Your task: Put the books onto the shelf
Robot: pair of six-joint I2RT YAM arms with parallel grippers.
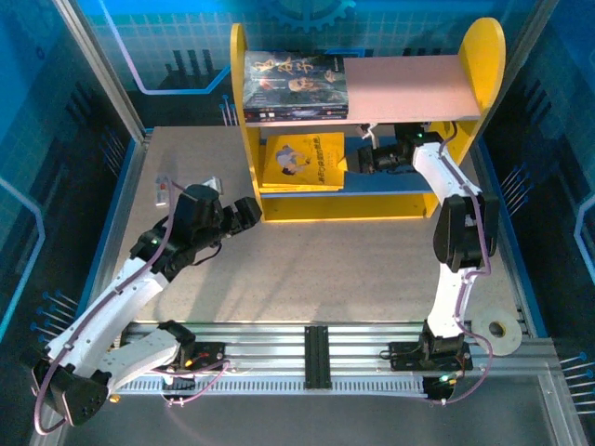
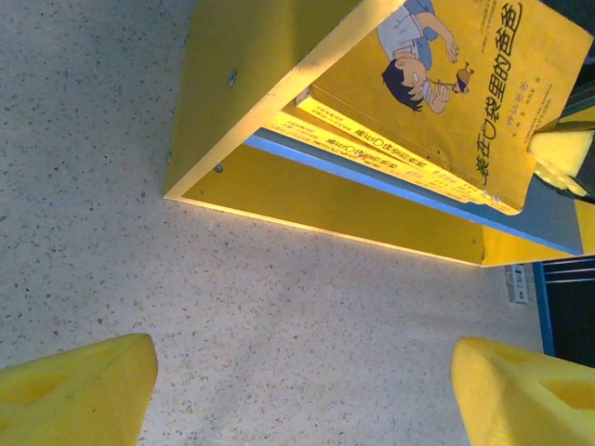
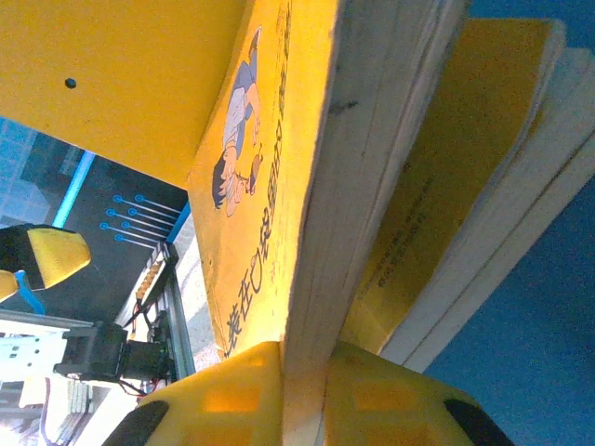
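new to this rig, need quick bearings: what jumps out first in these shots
The yellow-sided shelf at the table's far edge stands out, dark-covered books lying on its pink upper board, yellow cartoon-cover books stacked on the blue lower one. The right arm's fingers reach into the lower tier, clamped on the top yellow book at its edge; the left arm's fingers hang open over the tabletop beside the shelf.

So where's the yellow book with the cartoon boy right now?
Overhead, the yellow book sits at the left of the shelf's blue lower board, atop other yellow books, the right claw pinching its right edge.
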